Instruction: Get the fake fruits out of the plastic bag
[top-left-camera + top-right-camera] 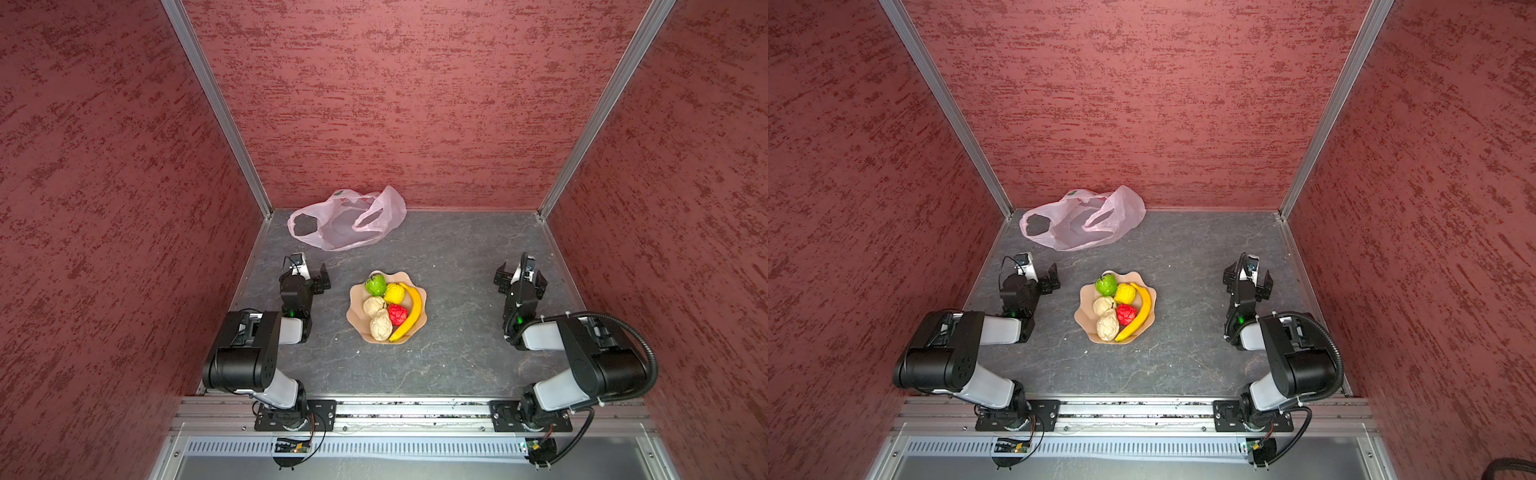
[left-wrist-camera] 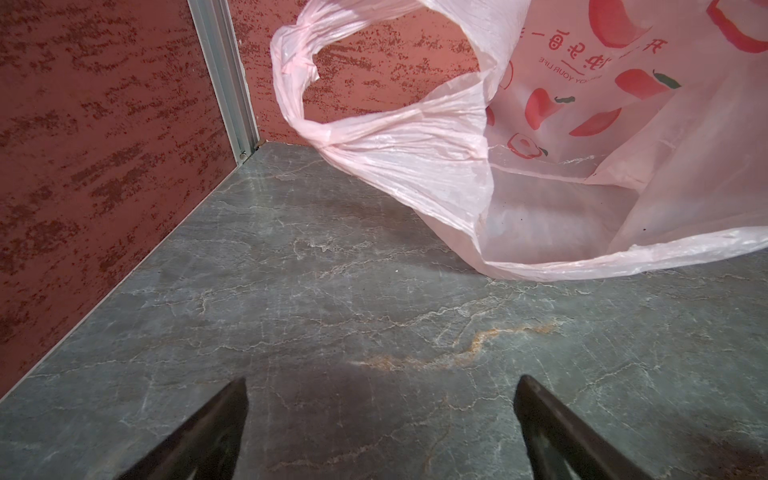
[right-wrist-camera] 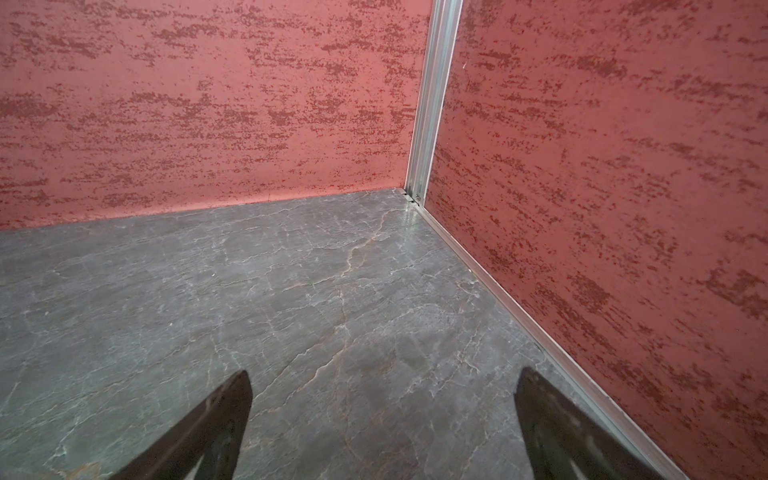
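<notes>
Both hands are spread wide and holding nothing, the left hand [image 2: 382,380] low over the worktop [image 1: 457,257], the right hand [image 3: 385,372] facing a bare corner. The plastic bag [image 1: 345,220] lies slack just ahead of the left hand, mouth gaping, nothing showing inside. All six fake fruits [image 1: 388,305] sit heaped in the bowl [image 1: 356,299] between the hands. The emptying looks finished to me. At most, the next move calls for checking the bag.

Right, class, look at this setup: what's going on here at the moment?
Nothing is being handled just now. The left gripper and right gripper are both open and empty, one on each side of the peach bowl mid-table. All six fake fruits lie in that bowl, none in the plastic bag, which lies slack by the back wall and looks empty.
</notes>
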Tool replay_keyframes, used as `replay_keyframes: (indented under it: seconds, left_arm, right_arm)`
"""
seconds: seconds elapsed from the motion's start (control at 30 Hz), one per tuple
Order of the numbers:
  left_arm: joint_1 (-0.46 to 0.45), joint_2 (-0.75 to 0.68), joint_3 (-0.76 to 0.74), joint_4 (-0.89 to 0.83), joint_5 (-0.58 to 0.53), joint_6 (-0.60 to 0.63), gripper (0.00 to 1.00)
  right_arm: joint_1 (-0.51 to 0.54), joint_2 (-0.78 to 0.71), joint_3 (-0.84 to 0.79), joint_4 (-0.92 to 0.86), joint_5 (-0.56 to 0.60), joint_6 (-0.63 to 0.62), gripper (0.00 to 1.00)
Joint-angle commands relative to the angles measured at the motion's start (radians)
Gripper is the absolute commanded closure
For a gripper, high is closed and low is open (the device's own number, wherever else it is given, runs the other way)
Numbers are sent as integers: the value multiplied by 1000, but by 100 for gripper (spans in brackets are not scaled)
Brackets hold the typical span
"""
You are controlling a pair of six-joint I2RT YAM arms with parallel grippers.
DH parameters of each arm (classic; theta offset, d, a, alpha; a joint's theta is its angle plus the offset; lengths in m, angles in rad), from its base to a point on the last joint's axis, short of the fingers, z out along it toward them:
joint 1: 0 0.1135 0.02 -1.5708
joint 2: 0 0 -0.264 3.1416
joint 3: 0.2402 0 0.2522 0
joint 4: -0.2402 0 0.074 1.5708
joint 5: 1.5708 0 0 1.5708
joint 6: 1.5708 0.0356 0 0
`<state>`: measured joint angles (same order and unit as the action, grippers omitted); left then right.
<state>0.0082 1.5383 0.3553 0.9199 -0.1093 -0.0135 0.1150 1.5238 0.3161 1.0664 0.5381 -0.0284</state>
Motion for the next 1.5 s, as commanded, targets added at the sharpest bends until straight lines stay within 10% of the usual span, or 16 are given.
replay_keyframes:
  seconds: [0.0, 1.47]
  left_arm:
    - [0, -2, 10, 4, 8, -6, 1]
    - [0, -4, 9, 4, 8, -6, 0]
  right_arm:
    - [-20, -27, -25, 64, -55, 20, 1]
    - [-121, 25, -50, 120, -281, 72, 1]
